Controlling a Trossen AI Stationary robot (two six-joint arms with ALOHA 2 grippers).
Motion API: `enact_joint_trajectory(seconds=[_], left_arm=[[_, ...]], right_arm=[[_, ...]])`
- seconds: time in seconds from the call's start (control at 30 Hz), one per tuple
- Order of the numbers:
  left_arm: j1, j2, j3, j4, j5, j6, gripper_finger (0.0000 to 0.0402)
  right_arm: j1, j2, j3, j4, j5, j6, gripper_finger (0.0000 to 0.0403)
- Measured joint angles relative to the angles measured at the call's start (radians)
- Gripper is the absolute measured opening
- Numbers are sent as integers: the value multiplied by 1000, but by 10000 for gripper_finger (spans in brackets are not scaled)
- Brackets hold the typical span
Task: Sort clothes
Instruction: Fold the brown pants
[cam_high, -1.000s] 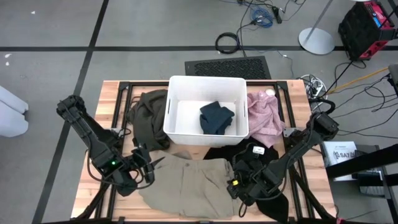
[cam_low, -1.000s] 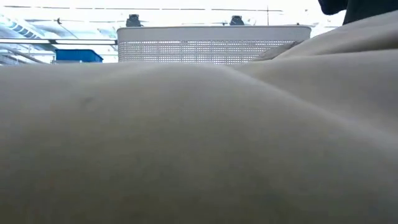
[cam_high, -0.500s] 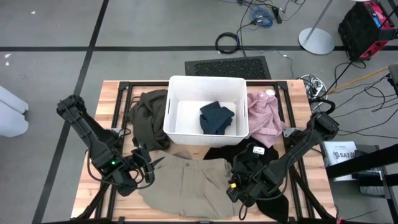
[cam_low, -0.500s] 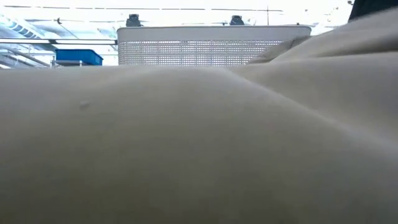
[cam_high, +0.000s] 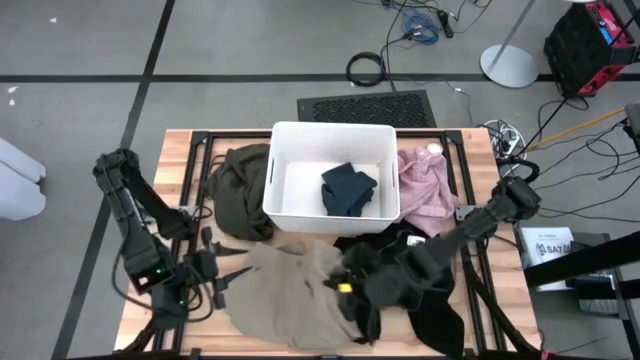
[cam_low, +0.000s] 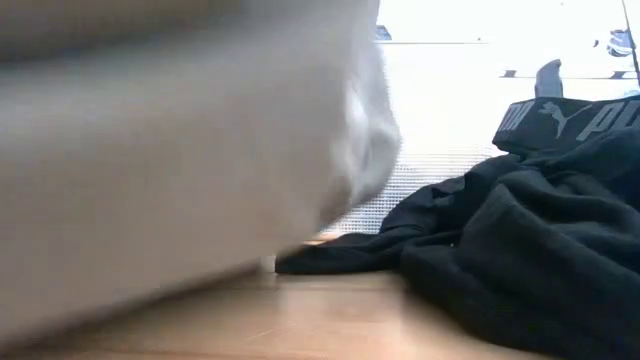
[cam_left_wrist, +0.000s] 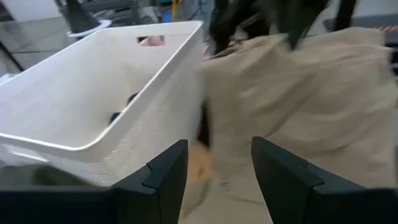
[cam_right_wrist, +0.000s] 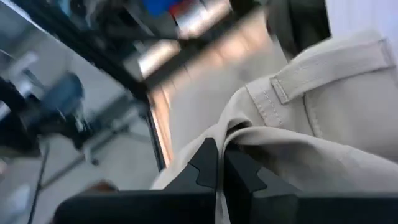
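Note:
The beige-khaki garment lies bunched on the table's near middle, with my right gripper shut on its right part. My left gripper stands open at the garment's left edge, touching nothing; in its wrist view the gap between the fingers is bare. The black garment lies at the near right under my right arm. The olive-green garment rests left of the white bin, the pink one right of it. The dark teal-blue garment lies inside the bin. My right gripper pinches a raised fold of the beige-khaki garment between its two shut fingers, close to the stitched waistband with a belt loop. The fingers come from the table's right, slanting down. The held part is pulled up and over; the rest lies slack on the table.
The bin stands at the table's far middle, its near wall close before my left gripper. Black frame rails run along the table's edges. Bare wood shows between the beige and black garments.
My right gripper has shut on the beige-khaki garment's right part and dragged it toward the table's left. That part has folded over and bunched up, uncovering the black garment; the left part has stayed down. My left arm has drawn back a little toward the left edge.

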Motion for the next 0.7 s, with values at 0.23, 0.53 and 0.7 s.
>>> enact_joint_trajectory(seconds=[0.23, 0.53, 0.7], left_arm=[[-78, 0, 0, 17, -35, -48, 187], [-88, -39, 0, 8, -47, -50, 187], [-88, -67, 0, 9, -65, -49, 187]], right_arm=[[-150, 182, -1, 451, -213, -191, 0], [-243, 436, -2, 921, -262, -390, 0], [-263, 538, 43, 953, -262, -433, 0]])
